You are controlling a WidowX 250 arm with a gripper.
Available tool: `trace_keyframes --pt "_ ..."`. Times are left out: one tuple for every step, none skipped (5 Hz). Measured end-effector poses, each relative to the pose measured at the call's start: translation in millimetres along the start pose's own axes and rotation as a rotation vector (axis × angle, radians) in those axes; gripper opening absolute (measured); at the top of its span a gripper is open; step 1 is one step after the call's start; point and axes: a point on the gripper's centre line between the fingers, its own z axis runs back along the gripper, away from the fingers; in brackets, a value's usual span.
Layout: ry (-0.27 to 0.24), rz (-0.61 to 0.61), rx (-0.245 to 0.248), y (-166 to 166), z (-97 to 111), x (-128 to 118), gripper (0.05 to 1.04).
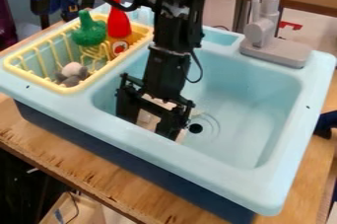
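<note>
The black gripper [149, 123] hangs down into the left part of the light blue sink [253, 104], near its front wall. Its two fingers stand wide apart. Between and behind them a pale beige or whitish object [150, 118] is partly visible, low in the basin; the fingers hide much of it, and I cannot tell its shape or whether they touch it. The dark drain hole [195, 128] lies just right of the gripper.
Left of the basin, a yellow drying rack [71, 89] holds a red bottle [118, 20], a green toy [89, 31] and a grey-and-white item [72, 73]. A grey faucet [263, 33] rises at the back right. The sink's raised rim surrounds the gripper.
</note>
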Motion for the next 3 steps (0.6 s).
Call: trace_keyframes --pt "0.008 -0.004 -0.004 1.4 -0.6 10.4 0.999" --pt "-0.137 -0.059 -0.005 -6.8 18.1 38.0 0.999" --pt "-0.243 -0.176 0.008 -29.4 37.2 58.8 0.999"
